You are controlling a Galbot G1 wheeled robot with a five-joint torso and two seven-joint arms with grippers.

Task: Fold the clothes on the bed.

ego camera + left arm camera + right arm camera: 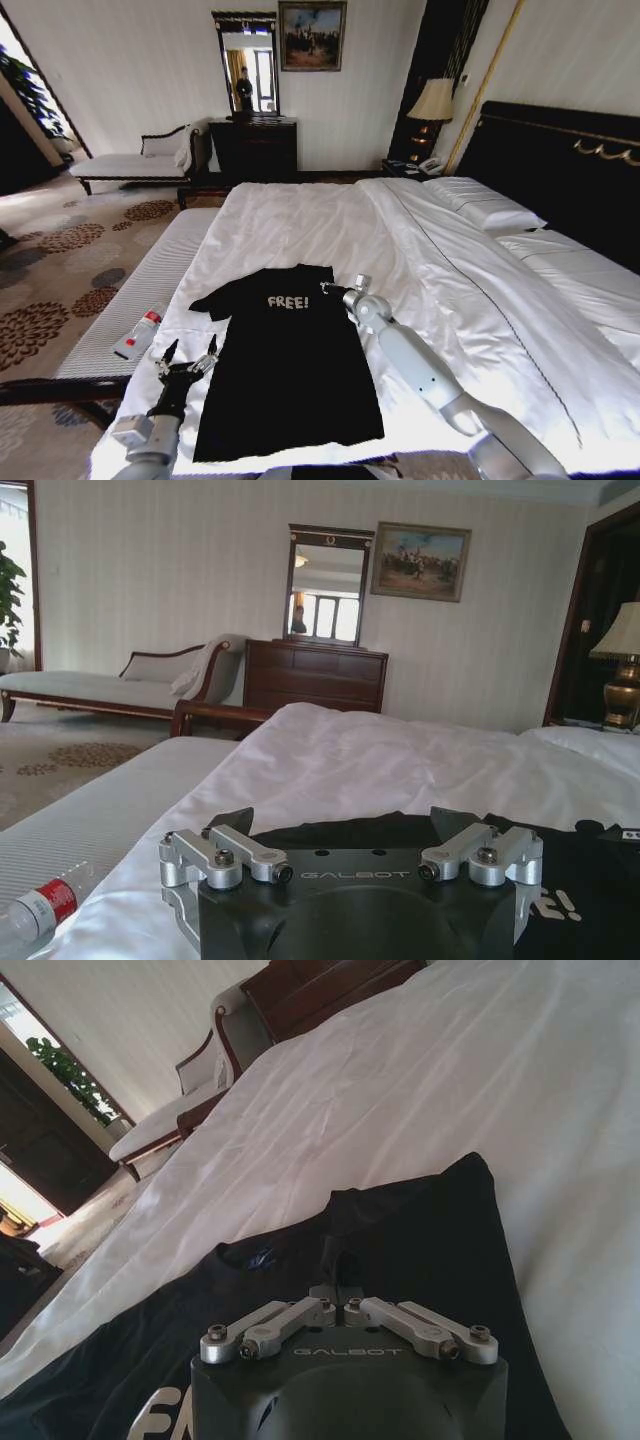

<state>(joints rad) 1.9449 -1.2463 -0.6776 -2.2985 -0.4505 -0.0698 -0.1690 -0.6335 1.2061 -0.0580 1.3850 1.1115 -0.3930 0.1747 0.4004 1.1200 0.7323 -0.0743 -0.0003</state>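
Observation:
The clothes, one black T-shirt (290, 370) with white "FREE!" lettering, lie flat on the white duvet of the bed (330, 225), collar toward the far side. My right gripper (328, 288) sits at the shirt's right shoulder beside the collar. In the right wrist view the right gripper (340, 1272) is shut, its tips pinched into the black fabric (440, 1230). My left gripper (190, 350) hovers open just off the shirt's left edge, below the left sleeve. Its own view shows the left gripper (345, 825) spread wide over the dark cloth (350, 832).
A water bottle (140, 333) lies on the grey bench (130, 290) along the bed's left side, close to my left arm. White pillows (490, 205) and a dark headboard (560, 160) stand at the right. A chaise longue (130, 162) and a dresser (253, 148) stand by the far wall.

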